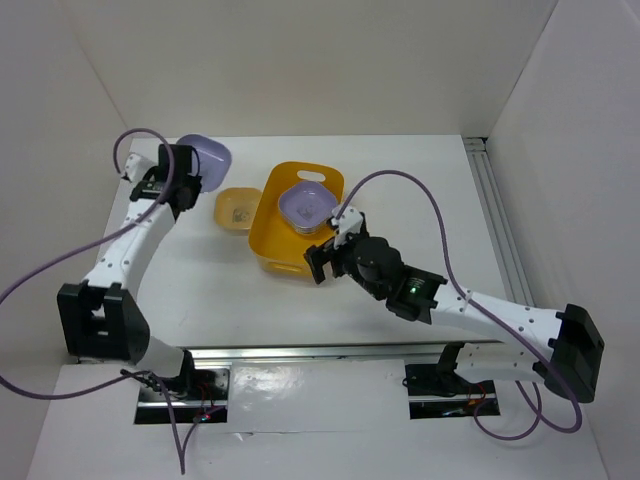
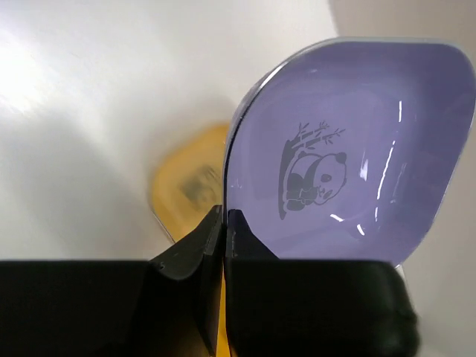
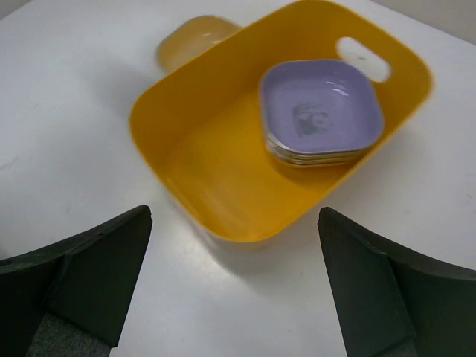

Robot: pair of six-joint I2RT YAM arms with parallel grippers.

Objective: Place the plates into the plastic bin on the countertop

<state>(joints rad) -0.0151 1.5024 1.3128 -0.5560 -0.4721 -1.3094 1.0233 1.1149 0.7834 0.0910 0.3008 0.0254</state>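
Observation:
The yellow-orange plastic bin [image 1: 283, 240] [image 3: 223, 186] stands mid-table on the white countertop [image 1: 400, 180]. A stack of plates with a lavender one on top [image 1: 306, 206] [image 3: 320, 111] lies in its far end. A small yellow-orange plate [image 1: 238, 209] [image 3: 195, 37] [image 2: 182, 190] lies on the countertop left of the bin. My left gripper [image 1: 190, 178] [image 2: 224, 216] is shut on the rim of a lavender panda-print plate [image 1: 208, 153] [image 2: 357, 156], held tilted above the far left of the table. My right gripper [image 1: 322, 262] [image 3: 234, 223] is open and empty over the bin's near end.
White walls enclose the table on three sides. An aluminium rail [image 1: 495, 210] runs along the right edge, and another rail [image 1: 330, 352] crosses the near edge by the arm bases. Purple cables [image 1: 420, 190] loop above both arms.

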